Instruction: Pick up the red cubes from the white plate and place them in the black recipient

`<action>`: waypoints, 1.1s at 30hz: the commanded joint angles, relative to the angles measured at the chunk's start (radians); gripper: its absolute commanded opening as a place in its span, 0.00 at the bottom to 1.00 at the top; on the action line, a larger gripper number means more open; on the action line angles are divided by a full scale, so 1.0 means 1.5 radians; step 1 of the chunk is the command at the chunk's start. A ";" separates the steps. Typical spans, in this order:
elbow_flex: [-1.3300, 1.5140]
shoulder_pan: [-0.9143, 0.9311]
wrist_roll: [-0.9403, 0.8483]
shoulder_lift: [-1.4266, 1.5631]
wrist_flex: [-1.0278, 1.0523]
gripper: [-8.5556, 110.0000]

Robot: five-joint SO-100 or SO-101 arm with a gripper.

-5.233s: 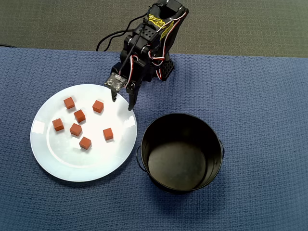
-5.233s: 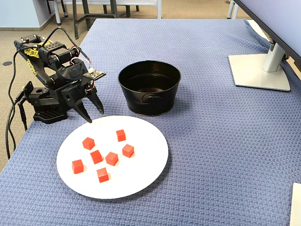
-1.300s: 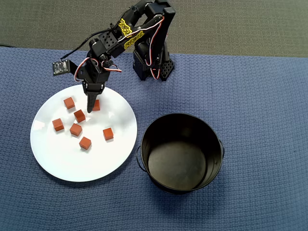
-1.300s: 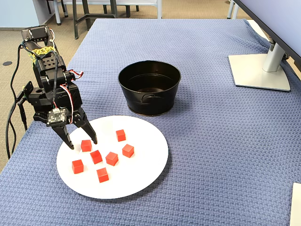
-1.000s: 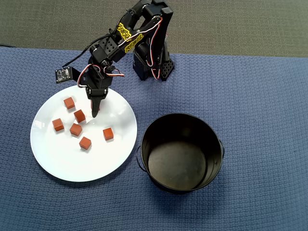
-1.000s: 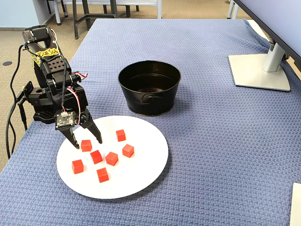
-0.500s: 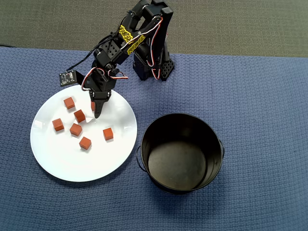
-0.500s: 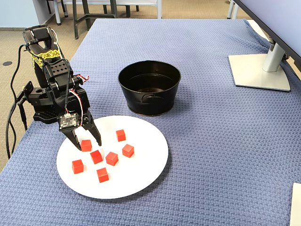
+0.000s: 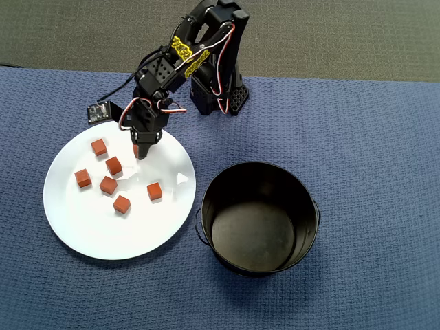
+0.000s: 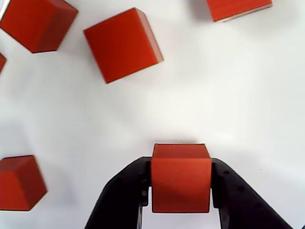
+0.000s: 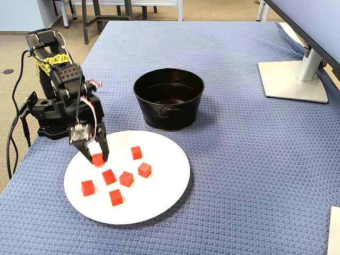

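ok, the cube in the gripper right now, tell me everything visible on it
The held cube is small, matte orange-red, with sharp edges and no markings. It sits squarely between the two black fingers of the gripper, clamped on opposite side faces. In the fixed view it hangs at the back left rim of the white plate, apart from the six loose cubes; whether it still touches the plate cannot be told.

From overhead I lost the seventh of the red cubes [image 10: 181, 183] under the tool [image 9: 140, 152]. My wrist view cut four cubes at its edges and the tool's fingers [image 10: 121, 200] at the bottom.
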 commanded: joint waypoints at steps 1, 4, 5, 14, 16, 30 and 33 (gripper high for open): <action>-0.148 -0.039 0.063 0.095 0.169 0.07; -0.228 -0.070 0.102 0.161 0.283 0.07; -0.247 -0.080 0.117 0.186 0.312 0.07; -0.309 -0.332 0.354 0.275 0.345 0.07; -0.317 -0.389 0.415 0.244 0.328 0.07; -0.506 -0.663 0.616 0.004 0.317 0.07; -0.533 -0.681 0.612 0.026 0.356 0.31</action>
